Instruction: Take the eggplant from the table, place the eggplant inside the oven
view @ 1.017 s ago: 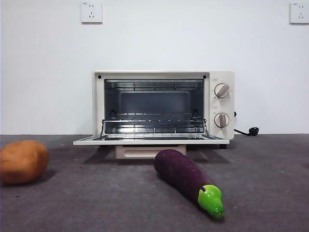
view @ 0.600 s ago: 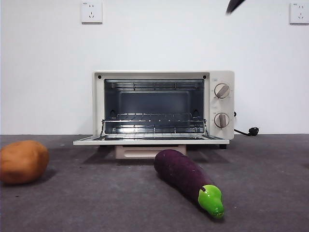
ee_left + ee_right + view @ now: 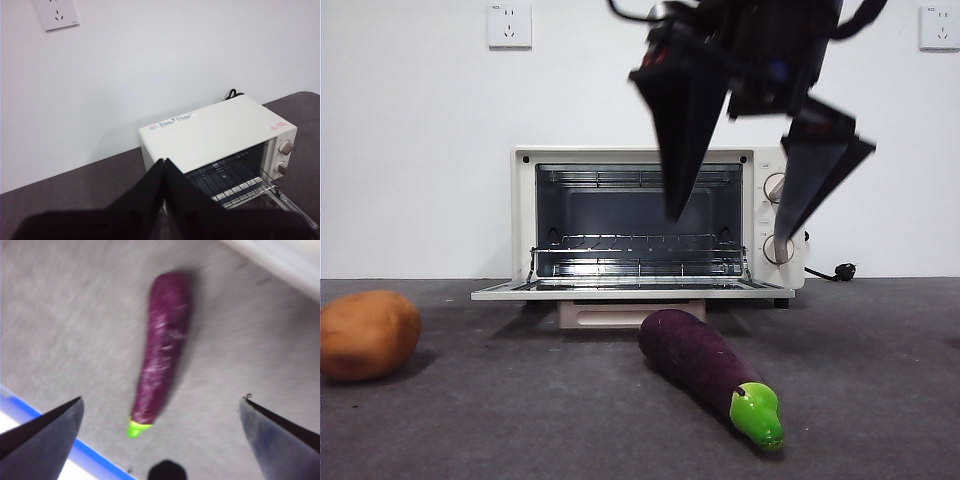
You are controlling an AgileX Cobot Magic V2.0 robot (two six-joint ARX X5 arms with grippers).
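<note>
The dark purple eggplant (image 3: 705, 365) with its lime-green cap lies on the grey table (image 3: 520, 420), just in front of the oven (image 3: 660, 220), whose door hangs open with the wire rack showing. My right gripper (image 3: 725, 228) hangs open above the eggplant, jaws spread wide and pointing down, not touching it. In the right wrist view the eggplant (image 3: 162, 352) lies between and beyond the jaws of the right gripper (image 3: 162, 400). My left gripper (image 3: 164, 161) is shut, held high and away, looking down at the oven (image 3: 215, 132).
An orange-brown potato (image 3: 367, 334) sits at the table's left. The lowered oven door (image 3: 632, 292) juts forward just behind the eggplant. A power cord (image 3: 832, 271) lies to the right of the oven. A blue strip (image 3: 60, 440) borders the table's near edge.
The right arm has come down from the top of the front view, from only a black tip half a second ago to hanging wide open above the eggplant. The eggplant and potato have not moved.
</note>
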